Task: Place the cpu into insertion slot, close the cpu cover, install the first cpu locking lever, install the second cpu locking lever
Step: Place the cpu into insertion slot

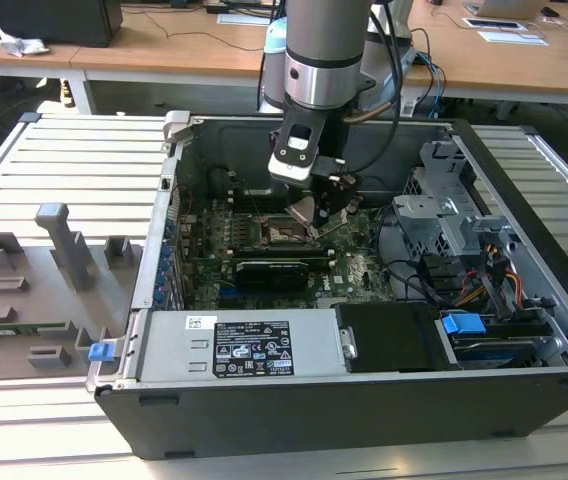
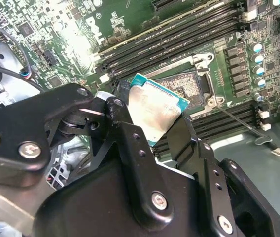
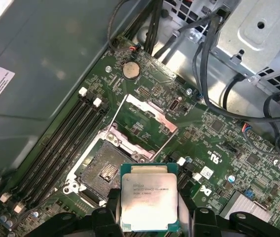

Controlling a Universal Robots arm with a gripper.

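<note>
In the open computer case (image 1: 364,415), mid-board, the socket (image 3: 105,170) lies bare, cover (image 3: 150,104) raised. My fingers (image 3: 112,207) pinch the chip (image 3: 149,202) by opposite edges just above it. It looks light, stiff, slick and probably fragile underneath.

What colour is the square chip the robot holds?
The cpu is silver-grey with a green rim, clearest in the first wrist view.
</note>
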